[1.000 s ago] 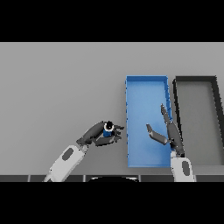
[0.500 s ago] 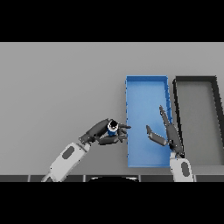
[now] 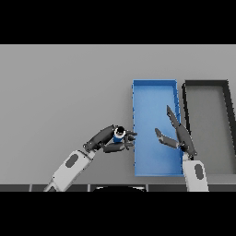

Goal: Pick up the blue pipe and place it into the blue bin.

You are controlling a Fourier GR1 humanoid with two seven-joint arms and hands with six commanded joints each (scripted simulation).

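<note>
A short blue pipe (image 3: 118, 135) sits in my left hand (image 3: 107, 140), whose fingers and thumb curl round it. The hand is just left of the blue bin (image 3: 154, 87), with its fingertips reaching the bin's left wall near the front. My right hand (image 3: 179, 135) hovers over the right half of the bin, fingers straight and thumb spread, holding nothing.
A dark grey bin (image 3: 206, 84) stands right beside the blue bin, at the table's right. The grey table (image 3: 64, 92) stretches away to the left and back.
My left hand has carried the blue pipe to the right, from just short of the bin up to its left wall. The right hand has barely shifted.
</note>
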